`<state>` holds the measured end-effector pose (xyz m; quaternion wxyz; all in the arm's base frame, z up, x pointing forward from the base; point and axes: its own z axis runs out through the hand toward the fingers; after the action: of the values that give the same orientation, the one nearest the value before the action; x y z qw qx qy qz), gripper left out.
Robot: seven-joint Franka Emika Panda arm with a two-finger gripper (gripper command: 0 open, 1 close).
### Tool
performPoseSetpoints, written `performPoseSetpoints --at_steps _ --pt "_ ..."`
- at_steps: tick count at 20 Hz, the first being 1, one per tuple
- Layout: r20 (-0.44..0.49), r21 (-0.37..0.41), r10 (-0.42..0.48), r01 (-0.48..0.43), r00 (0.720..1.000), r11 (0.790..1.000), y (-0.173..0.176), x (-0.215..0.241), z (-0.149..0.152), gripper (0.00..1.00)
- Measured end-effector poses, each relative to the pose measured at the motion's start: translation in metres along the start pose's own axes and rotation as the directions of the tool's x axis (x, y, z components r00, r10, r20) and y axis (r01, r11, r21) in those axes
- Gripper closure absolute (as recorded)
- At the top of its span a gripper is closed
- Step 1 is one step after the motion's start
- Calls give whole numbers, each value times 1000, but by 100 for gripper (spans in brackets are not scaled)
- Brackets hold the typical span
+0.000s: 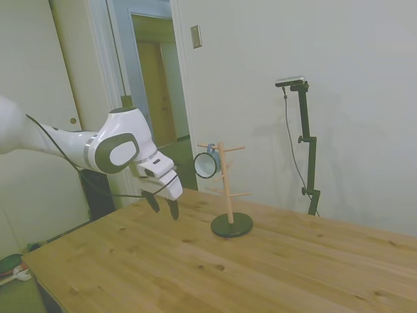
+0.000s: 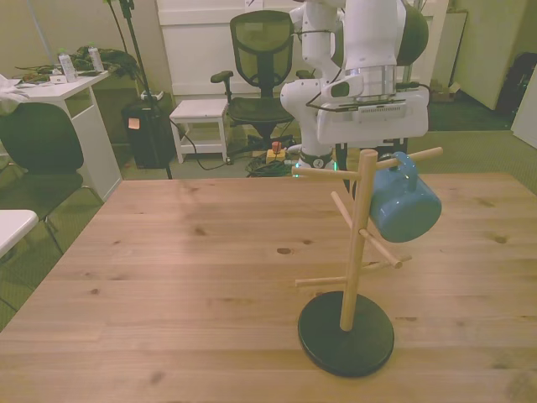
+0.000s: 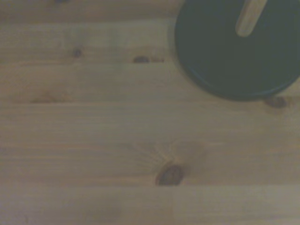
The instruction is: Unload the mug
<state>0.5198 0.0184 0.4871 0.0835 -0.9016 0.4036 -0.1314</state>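
Hanging by its loop handle from an upper peg of the wooden peg stand point(image 2: 358, 243), the mug point(image 2: 404, 205) lies tilted on its side, its long axis near level and its white mouth turned back toward my gripper point(image 1: 163, 205). My gripper hovers above the table point(image 1: 195, 267), short of the stand and lower than the mug, touching nothing, its two dark fingers point(image 1: 172, 208) parted and empty. The stand's round dark base point(image 3: 239, 51) sits just beyond my wrist.

No readable text, labels, brands or numbers anywhere; items on far desk too small to tell.
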Motion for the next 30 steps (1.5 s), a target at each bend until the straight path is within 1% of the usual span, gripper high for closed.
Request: performPoseSetpoints --at_steps 4,7,11,15,19,23,25,30 --pt "-58 70 -3 7 998 998 -18 14 -2 0" --pt "-107 124 -16 29 994 992 -25 18 -3 0" --pt "-177 192 -36 70 983 979 -32 19 -7 0" --pt "-241 241 -37 96 970 966 -37 21 -15 0" --pt "-320 280 -41 136 947 950 -41 27 -24 0" --pt "-375 300 -20 142 927 943 -44 35 -27 0" --pt "-392 306 -9 140 920 942 -46 40 -28 0" --pt "-405 320 2 140 914 937 -53 44 -28 0"
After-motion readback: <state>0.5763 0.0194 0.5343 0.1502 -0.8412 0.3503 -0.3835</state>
